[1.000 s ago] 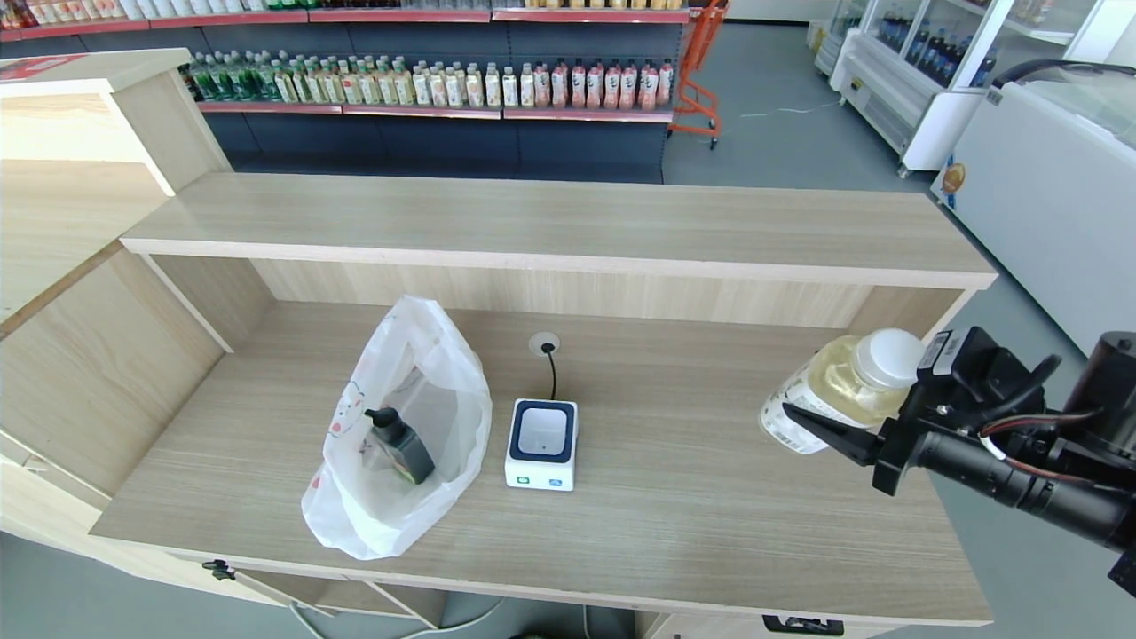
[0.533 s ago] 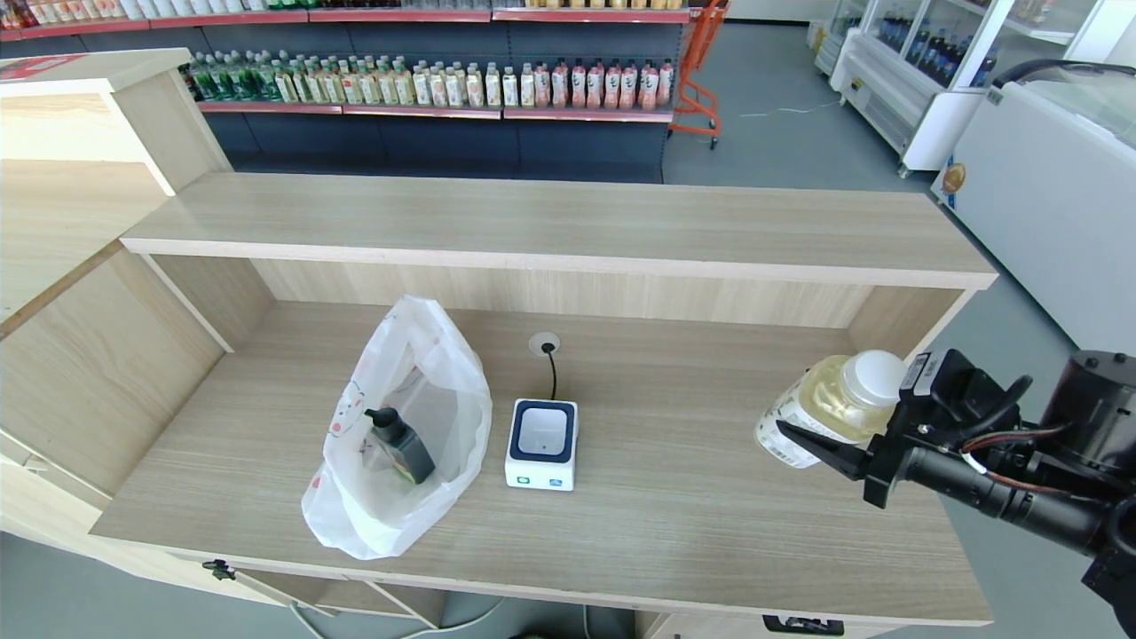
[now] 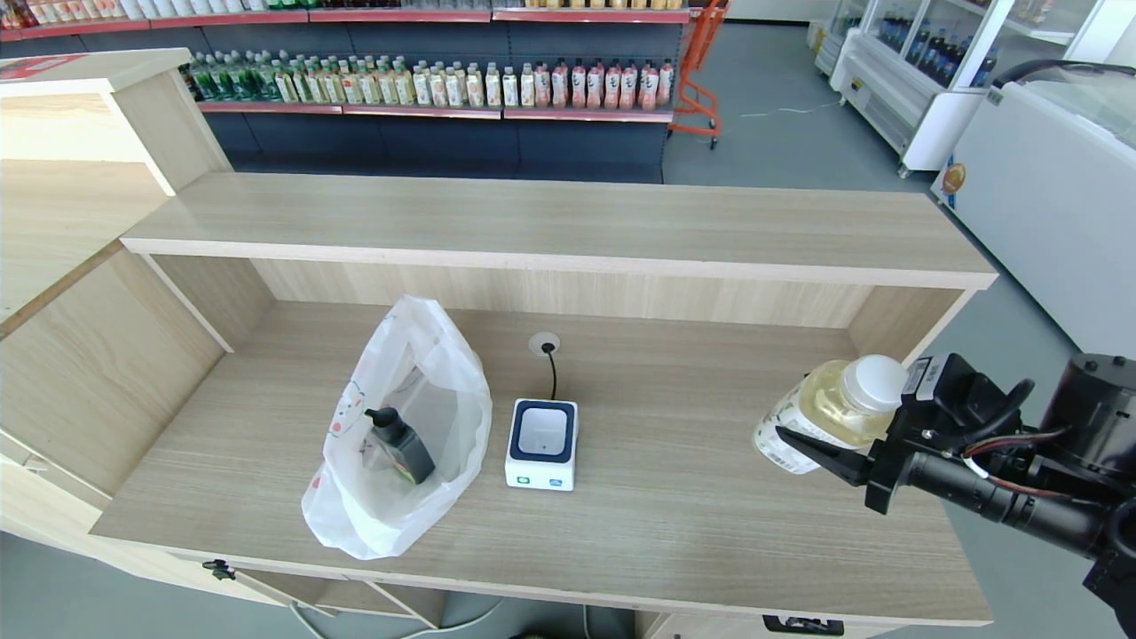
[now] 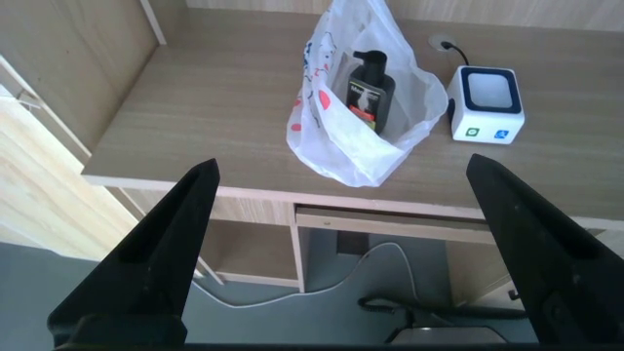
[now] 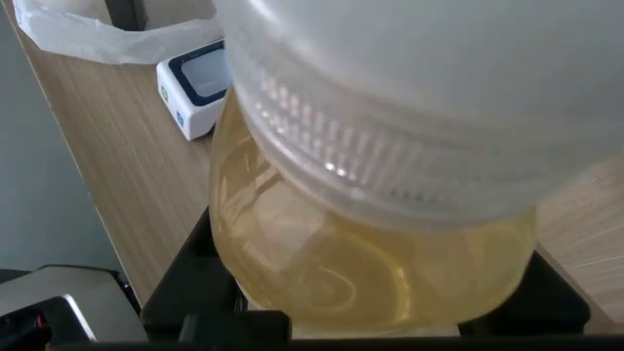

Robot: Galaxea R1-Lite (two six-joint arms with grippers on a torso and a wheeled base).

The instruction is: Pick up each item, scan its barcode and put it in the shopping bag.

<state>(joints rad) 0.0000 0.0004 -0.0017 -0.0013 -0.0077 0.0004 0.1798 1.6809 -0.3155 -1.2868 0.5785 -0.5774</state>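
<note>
Bottle [image 3: 834, 404] of pale yellow liquid, white cap, was clamped in the right end effector [image 3: 803, 439], held over the right end of the bench [image 3: 710, 524] and apparently clear of the surface. Its long axis was tilted, cap back toward the wrist, base and label pointing to the robot's left. Left end effector [image 4: 336, 253] was spread wide and empty, hanging off the bench's near edge in front of the shopping bag [image 3: 399, 435]. Scanner [image 3: 541, 444] sat mid-bench, window up, well apart from the bottle on its left, with the bag just beside it further left. A dark pump bottle [image 3: 401, 444] was already bagged. My read: the right arm carries left and presents the label to the window. Couldn't tell if the barcode faced down.
</note>
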